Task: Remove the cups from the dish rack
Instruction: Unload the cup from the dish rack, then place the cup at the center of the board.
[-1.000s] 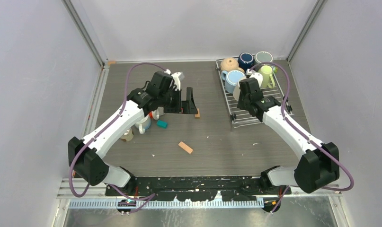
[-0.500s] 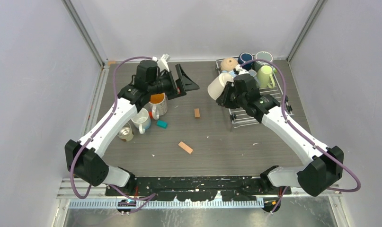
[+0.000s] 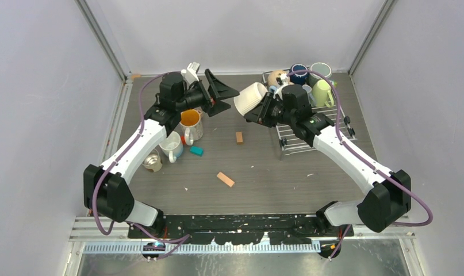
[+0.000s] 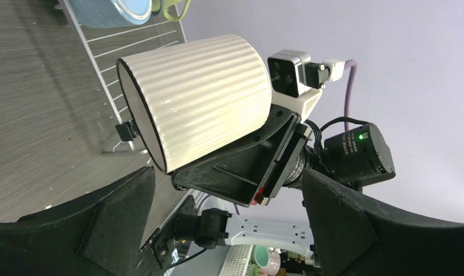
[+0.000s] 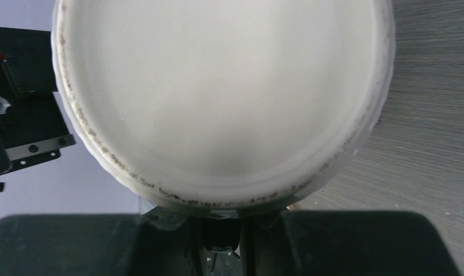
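R gripper (image 3: 263,110) pinching white ribbed cup (image 3: 249,98) | cup tilted in air, just left of dish rack (image 3: 310,141) | L gripper (image 3: 223,93) spread wide, facing cup, not touching

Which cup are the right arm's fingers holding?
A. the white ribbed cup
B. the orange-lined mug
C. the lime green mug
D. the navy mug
A: the right gripper is shut on the white ribbed cup, held in the air left of the dish rack. The lime green mug and navy mug sit in the rack, and the orange-lined mug stands on the table.
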Robot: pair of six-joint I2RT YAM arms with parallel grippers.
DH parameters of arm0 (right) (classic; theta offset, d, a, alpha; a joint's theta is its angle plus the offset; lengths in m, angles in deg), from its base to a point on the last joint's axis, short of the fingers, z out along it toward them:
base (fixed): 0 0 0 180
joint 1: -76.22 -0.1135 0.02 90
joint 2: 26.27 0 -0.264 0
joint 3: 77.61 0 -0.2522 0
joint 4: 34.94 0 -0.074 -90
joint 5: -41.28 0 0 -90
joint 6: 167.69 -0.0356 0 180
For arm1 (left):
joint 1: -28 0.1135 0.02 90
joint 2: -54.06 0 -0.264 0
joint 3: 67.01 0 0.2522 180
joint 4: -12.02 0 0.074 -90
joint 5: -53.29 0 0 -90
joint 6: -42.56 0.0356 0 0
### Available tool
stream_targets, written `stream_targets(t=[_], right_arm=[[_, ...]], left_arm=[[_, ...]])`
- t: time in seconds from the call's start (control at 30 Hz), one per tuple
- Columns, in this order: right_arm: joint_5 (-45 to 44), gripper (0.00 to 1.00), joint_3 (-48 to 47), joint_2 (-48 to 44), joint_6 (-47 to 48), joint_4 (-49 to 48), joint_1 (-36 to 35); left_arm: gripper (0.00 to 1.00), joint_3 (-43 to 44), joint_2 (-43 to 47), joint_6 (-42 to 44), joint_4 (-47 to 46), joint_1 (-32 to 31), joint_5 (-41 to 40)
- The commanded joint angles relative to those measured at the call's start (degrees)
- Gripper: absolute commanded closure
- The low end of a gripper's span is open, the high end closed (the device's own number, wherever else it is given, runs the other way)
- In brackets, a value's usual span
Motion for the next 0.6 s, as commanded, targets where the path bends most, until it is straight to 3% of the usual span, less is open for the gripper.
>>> stream_targets(t=[0.0, 0.3, 0.57], right_arm=[[4.9, 0.99, -2.9, -1.7, -4.5, -13.7, -0.2], [7.5, 0.99, -1.7, -1.5, -7.4, -17.7, -0.2], [13.1, 0.99, 0.2, 0.2, -12.8, -25.5, -0.2]], left_arm=[[0.0, -0.5, 0.3, -4.5, -7.8, 0.5, 3.1], [0.04, -2.5, -0.1, -10.0, -14.9, 1.2, 4.8], [0.2, -4.0, -2.0, -22.0, -31.2, 1.5, 6.5]])
